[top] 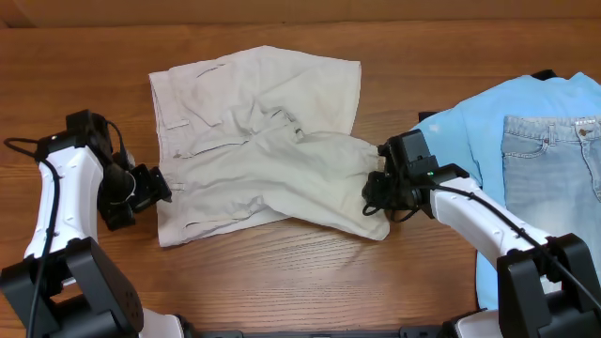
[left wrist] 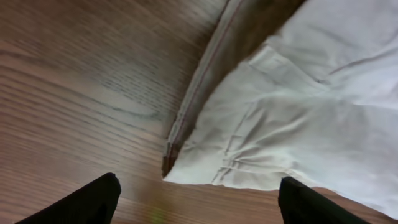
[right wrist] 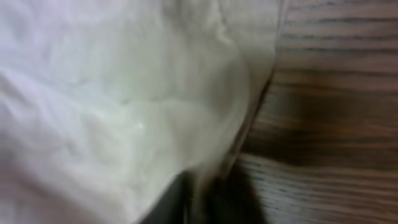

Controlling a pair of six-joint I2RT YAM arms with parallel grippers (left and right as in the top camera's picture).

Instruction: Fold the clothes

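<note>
The clothes, a pair of pale beige shorts (top: pixel 263 141), lie crumpled across the middle of the table with the waistband to the left and one leg folded over toward the right. My left gripper (top: pixel 161 188) stands open just left of the waistband's near corner. In the left wrist view, bare wood lies between its dark fingertips (left wrist: pixel 93 199), and the shorts' corner (left wrist: pixel 249 149) is just ahead of my left gripper (left wrist: pixel 196 208). My right gripper (top: pixel 374 195) is shut on the hem of the right leg. In the blurred right wrist view, the shorts (right wrist: pixel 112 93) run down into my right gripper (right wrist: pixel 202 199).
A light blue T-shirt (top: pixel 470 131) lies at the right edge with pale denim jeans (top: pixel 554 155) on top, close behind my right arm. Wooden table (top: pixel 282 272) shows in front of the shorts and to their left.
</note>
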